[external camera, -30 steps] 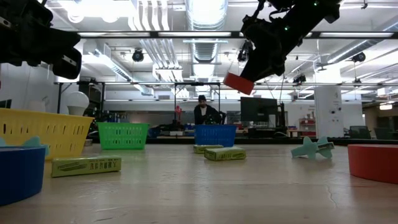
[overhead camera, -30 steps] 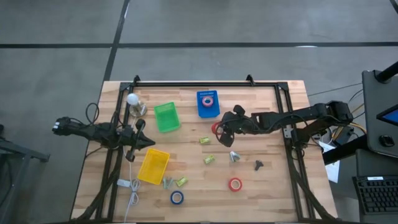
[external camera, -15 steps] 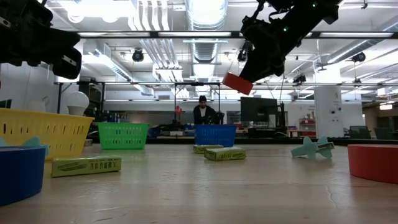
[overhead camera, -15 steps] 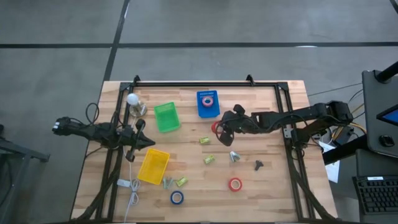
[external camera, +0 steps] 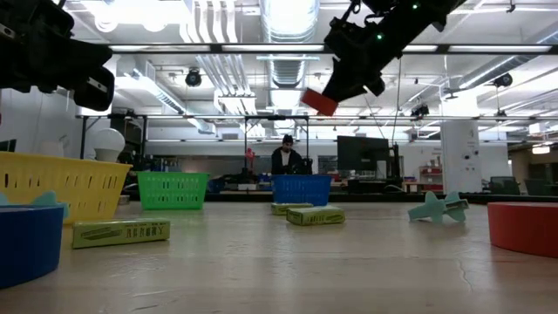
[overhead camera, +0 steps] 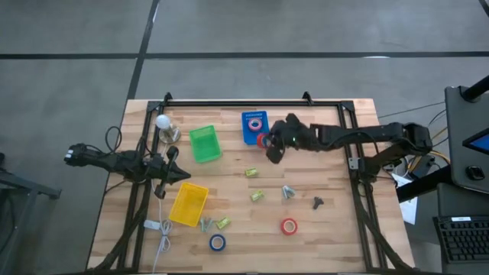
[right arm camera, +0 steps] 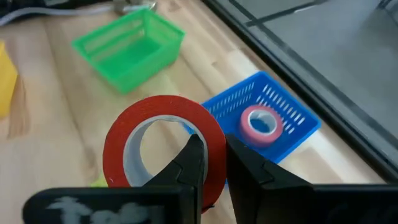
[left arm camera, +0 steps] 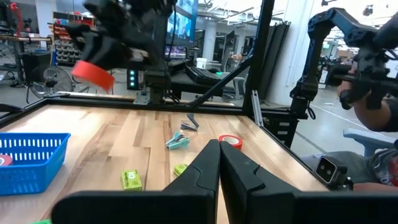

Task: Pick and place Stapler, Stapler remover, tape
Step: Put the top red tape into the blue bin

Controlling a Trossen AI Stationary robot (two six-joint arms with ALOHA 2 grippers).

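Observation:
My right gripper [overhead camera: 269,145] hangs in the air beside the blue bin [overhead camera: 255,128], shut on a red tape roll [overhead camera: 262,140]. The bin holds another roll [right arm camera: 260,121] lying flat. A second red roll [overhead camera: 288,226] and a blue roll [overhead camera: 218,243] lie flat on the table near its near edge. Small green-yellow staplers [overhead camera: 257,196] and staple removers [overhead camera: 288,191] lie mid-table. My left gripper [overhead camera: 183,175] waits shut at the table's left, between the green bin and the yellow bin, touching nothing. My right gripper pinches the red roll's ring wall [right arm camera: 214,146]: one finger [right arm camera: 191,158] stands in the core hole and the other [right arm camera: 242,165] outside. The roll [external camera: 320,101] is lifted clear of the table and tilted, sticking out ahead of the fingertips.
A green bin [overhead camera: 204,143] stands left of the blue one, a yellow bin [overhead camera: 189,204] nearer the near-left corner. A white bulb-like thing [overhead camera: 163,122] stands at the far left. A dark frame runs along the far and side edges. People show in the room beyond.
My right gripper has carried the red roll up and toward the table's far edge, from just off the blue bin's near right corner to right by that corner, staying shut on it. The left arm has kept still.

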